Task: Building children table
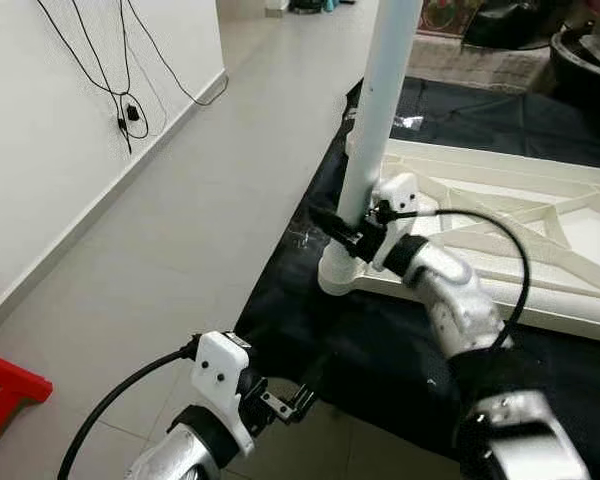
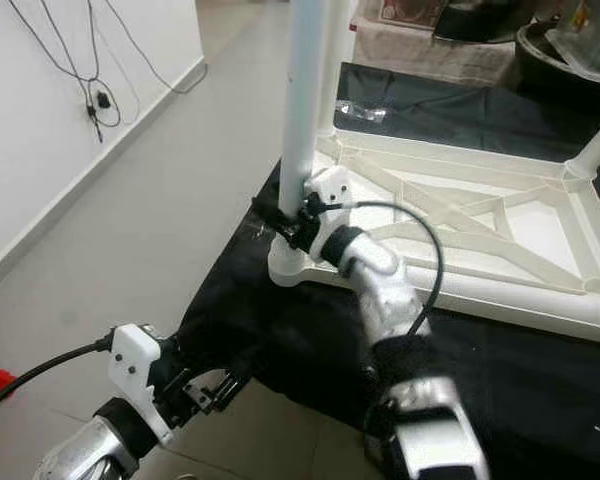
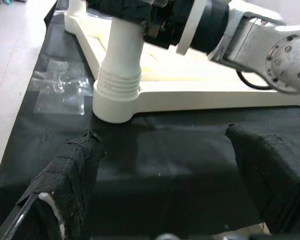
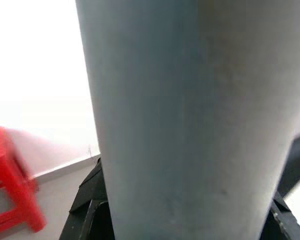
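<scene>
Right end effector (image 1: pixel 348 232) clamped the upright leg (image 1: pixel 380 100) above its corner socket (image 1: pixel 342 275), presumably to seat it; left end effector (image 3: pixel 165 170) open, empty.

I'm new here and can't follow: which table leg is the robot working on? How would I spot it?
Find the black sheet with the upside-down white table frame on it. At its corner nearest the robot stands a white leg in a ribbed socket. Unlike the others, the right hand grips it.

Right gripper (image 1: pixel 352 232) jaws clamped, left gripper (image 1: pixel 298 402) jaws apart.
</scene>
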Robot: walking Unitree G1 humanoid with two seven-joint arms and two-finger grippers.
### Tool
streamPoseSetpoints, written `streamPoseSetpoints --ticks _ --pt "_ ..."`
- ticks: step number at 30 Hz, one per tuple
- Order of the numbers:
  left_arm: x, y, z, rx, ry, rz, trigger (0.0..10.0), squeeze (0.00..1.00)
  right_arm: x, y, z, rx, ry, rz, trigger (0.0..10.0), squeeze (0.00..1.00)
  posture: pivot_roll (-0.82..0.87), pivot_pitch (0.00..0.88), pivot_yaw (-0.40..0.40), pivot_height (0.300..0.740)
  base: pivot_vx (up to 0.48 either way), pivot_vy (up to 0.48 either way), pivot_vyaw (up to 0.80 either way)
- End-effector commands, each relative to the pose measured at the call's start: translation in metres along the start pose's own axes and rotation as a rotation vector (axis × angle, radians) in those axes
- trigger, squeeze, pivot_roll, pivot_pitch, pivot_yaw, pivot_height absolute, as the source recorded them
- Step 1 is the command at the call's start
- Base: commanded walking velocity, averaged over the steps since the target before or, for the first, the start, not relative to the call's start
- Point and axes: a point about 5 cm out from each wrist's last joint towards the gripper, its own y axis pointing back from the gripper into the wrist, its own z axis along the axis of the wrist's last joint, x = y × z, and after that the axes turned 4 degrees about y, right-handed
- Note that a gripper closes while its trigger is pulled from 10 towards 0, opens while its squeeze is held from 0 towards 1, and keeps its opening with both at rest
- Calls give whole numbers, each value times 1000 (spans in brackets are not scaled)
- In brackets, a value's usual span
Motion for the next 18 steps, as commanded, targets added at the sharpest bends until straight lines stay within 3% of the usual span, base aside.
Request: streamPoseSetpoints --ticks 1,3,5,6,7,8,9,10,12,14,17,18 --pt "0 0 -4 11 7 0 10000 0 -8 16 -27 117 -19 -211 0 0 120 181 -40 740 0 0 0" --pt "0 0 -4 11 7 0 10000 0 -8 16 -27 117 -19 -211 0 0 120 181 -40 740 0 0 0" --pt "1 -1 -4 10 5 1 10000 0 -14 26 -38 203 -26 -531 0 0 120 173 -41 740 0 0 0" --pt "1 -1 -4 10 5 1 10000 0 -14 26 -38 203 -26 -531 0 0 120 173 -41 740 0 0 0" --pt "1 -1 -4 10 3 2 10000 0 -17 33 -41 239 -11 -690 0 0 119 168 -41 740 0 0 0" --pt "1 -1 -4 10 3 2 10000 0 -17 33 -41 239 -11 -690 0 0 119 168 -41 740 0 0 0" --pt "2 -1 -4 9 2 3 10000 0 -16 38 -43 270 -9 -833 0 0 118 167 -43 740 0 0 0" --pt "2 -1 -4 9 2 3 10000 0 -16 38 -43 270 -9 -833 0 0 118 167 -43 740 0 0 0" --pt "2 -1 -4 9 2 3 10000 0 -9 42 -40 281 -17 -1017 0 0 115 164 -41 740 0 0 0" --pt "2 -1 -4 9 2 3 10000 0 -9 42 -40 281 -17 -1017 0 0 115 164 -41 740 0 0 0" --pt "1 -2 -4 8 3 3 10000 0 14 34 -43 319 -142 -1246 0 0 133 159 -46 740 0 0 0" --pt "1 -2 -4 8 3 3 10000 0 14 34 -43 319 -142 -1246 0 0 133 159 -46 740 0 0 0"
